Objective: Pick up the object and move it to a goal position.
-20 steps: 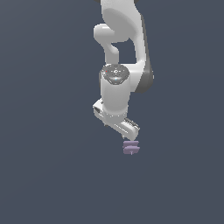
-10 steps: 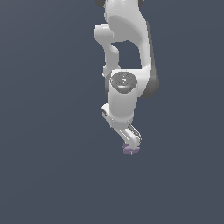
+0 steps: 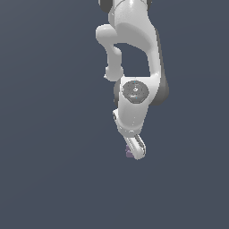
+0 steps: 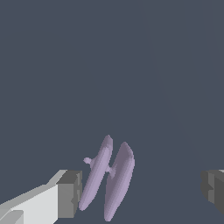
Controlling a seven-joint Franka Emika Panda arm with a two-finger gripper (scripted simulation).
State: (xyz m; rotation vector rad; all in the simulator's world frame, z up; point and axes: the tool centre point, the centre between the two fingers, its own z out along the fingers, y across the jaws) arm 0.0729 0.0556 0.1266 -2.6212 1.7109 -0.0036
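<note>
Your claw (image 4: 141, 192) spread wide; object (image 4: 108, 179) sits between fingers, touching or just beside one pad (image 4: 70, 194), well apart from other.

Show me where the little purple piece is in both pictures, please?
Exterior view: the purple piece peeks out low in the middle, mostly hidden behind the pincer.
Wrist view: the purple piece sits low in the picture, between the pincer's fingers, right beside one and far from the other.
Shared landmark: the pincer, which shows in both views.
</note>
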